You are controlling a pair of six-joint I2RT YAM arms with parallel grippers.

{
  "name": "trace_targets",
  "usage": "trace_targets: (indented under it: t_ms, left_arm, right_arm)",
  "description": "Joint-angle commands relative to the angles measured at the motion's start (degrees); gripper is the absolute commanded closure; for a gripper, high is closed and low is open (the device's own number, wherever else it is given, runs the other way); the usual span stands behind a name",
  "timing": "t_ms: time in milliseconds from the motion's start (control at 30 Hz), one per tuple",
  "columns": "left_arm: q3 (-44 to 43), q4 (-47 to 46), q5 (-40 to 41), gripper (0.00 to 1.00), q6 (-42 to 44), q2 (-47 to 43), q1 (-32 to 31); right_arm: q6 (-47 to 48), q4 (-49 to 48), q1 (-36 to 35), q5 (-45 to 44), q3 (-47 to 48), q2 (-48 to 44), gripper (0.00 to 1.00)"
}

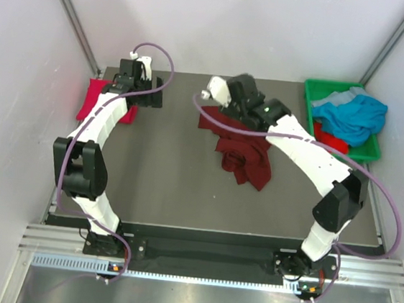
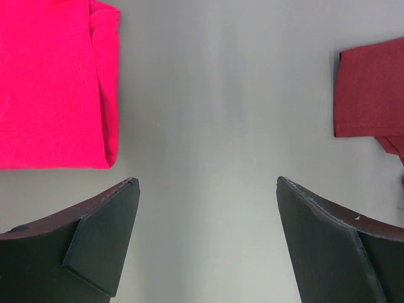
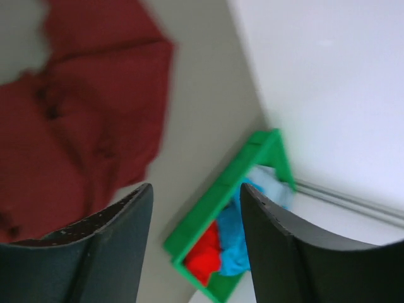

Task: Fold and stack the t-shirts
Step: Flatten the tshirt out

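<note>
Looking down from the top view, I judged one fold done: the crimson t-shirt (image 1: 95,100) lay as a flat, neat rectangle in the upper left of the frame, right at the left edge of the table (image 1: 162,191). The maroon t-shirt (image 1: 245,156) sat crumpled around the centre (one part spread flat, the rest bunched), so it was not folded yet. The teal-blue t-shirt (image 1: 354,115) was heaped in the green bin (image 1: 311,91) at the upper right, with some red cloth (image 1: 331,142) under it. Nothing was stacked, so roughly a third through.

The left gripper (image 2: 205,183) hovered with its jaws wide apart and empty, over bare table between crimson and maroon. The right gripper (image 3: 196,186) had its jaws partway apart with nothing between them, above the maroon's upper end. Open room: plenty of bare tabletop in the lower half and centre-left for spreading. Tight spots were the crimson beside the left wall and the bin against the right edge.
</note>
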State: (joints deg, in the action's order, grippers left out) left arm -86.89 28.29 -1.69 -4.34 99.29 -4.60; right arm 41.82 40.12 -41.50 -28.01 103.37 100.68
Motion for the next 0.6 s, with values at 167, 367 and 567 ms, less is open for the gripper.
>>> trace_targets:
  t_ms: [167, 367, 567]
  left_arm:
    - [-2.0, 0.2, 1.2, 0.06, 1.7, -0.1, -0.1]
    - [-2.3, 0.8, 3.8, 0.06, 2.8, -0.3, -0.1]
    - [-2.4, 1.2, 4.3, 0.06, 3.2, -0.4, -0.1]
  right_arm:
    - [-3.3, -1.8, -7.9, 11.0, -14.9, 1.5, 0.41]
    - [-3.2, -5.5, -11.0, 11.1, -14.3, 6.8, 0.42]
    - [-2.8, -7.5, -12.5, 10.8, -13.9, 10.0, 0.43]
